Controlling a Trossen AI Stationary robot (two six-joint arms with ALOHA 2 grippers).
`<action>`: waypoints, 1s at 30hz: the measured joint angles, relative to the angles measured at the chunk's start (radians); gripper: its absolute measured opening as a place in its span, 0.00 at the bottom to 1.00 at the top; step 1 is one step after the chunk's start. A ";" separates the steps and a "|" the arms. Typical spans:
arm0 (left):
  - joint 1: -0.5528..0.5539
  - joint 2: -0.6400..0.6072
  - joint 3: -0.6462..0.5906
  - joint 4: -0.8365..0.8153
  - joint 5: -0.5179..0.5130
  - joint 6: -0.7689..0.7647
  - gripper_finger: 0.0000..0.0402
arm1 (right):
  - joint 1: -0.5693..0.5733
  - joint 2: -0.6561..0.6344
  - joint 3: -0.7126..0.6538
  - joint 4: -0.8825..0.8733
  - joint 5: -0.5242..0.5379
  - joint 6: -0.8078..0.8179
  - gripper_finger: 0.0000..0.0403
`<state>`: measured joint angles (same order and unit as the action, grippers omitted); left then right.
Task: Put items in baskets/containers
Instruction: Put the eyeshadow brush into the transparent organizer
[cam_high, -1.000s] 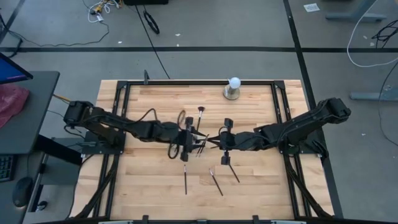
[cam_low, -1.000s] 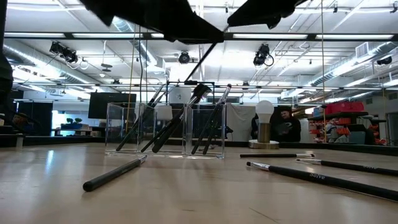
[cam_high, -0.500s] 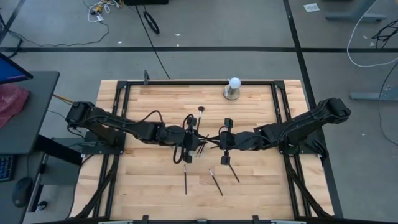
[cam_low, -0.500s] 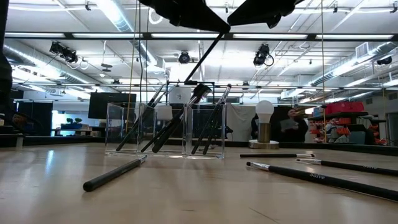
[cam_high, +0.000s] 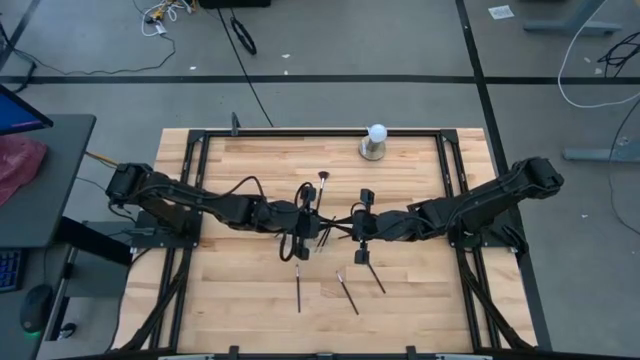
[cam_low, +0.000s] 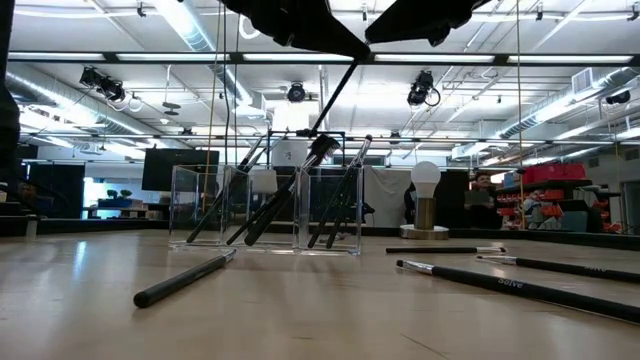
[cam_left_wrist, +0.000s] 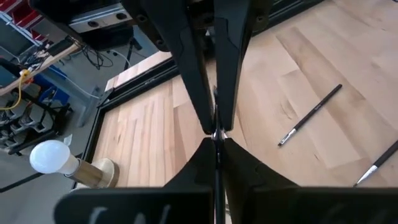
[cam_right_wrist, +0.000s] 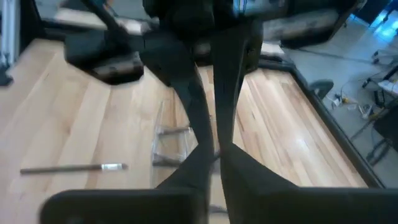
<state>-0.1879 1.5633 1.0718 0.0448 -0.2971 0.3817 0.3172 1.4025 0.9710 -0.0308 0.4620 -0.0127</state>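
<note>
Clear, nearly transparent plastic forms the small compartmented tray (cam_low: 265, 208) standing at mid-table, and several thin dark-handled makeup brushes (cam_low: 283, 205) lean upright in it at slants, bristle heads up. In the high view the tray (cam_high: 318, 237) lies beneath the left gripper. One more slim dark brush (cam_low: 335, 85) hangs tilted above the tray in the low view, its lower end just over the rim. The left gripper (cam_left_wrist: 216, 132) is pinched on a thin brush shaft (cam_left_wrist: 217, 163), which runs straight down between its pressed fingers. The right gripper (cam_right_wrist: 214, 151) hovers just beside the tray from the other side, fingers drawn close together (whether they clamp anything I cannot tell).

Loose brushes lie flat on the pale wooden tabletop (cam_high: 240, 300): a dark one (cam_high: 298, 288) and a silver-ferruled one (cam_high: 347, 291) toward the near edge in the high view, a third (cam_high: 372, 275) just beside them, and a brown-headed brush (cam_high: 323, 186) on the far side of the tray. A white ball on a round metal base (cam_high: 375, 141) stands well apart near the far edge.
</note>
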 joint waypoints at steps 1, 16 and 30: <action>0.000 0.000 0.000 -0.008 -0.001 -0.004 0.03 | 0.000 -0.003 0.000 0.019 -0.001 -0.003 0.10; -0.163 -0.180 -0.003 -0.124 -0.256 -0.349 0.02 | 0.064 -0.101 -0.137 0.250 0.061 -0.029 0.40; -0.305 -0.406 -0.308 -0.021 -0.634 -0.639 0.02 | 0.066 -0.101 -0.541 0.884 0.073 0.037 0.34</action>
<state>-0.4933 1.1577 0.7639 0.0241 -0.9316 -0.2572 0.3827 1.3018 0.4301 0.8528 0.5346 0.0247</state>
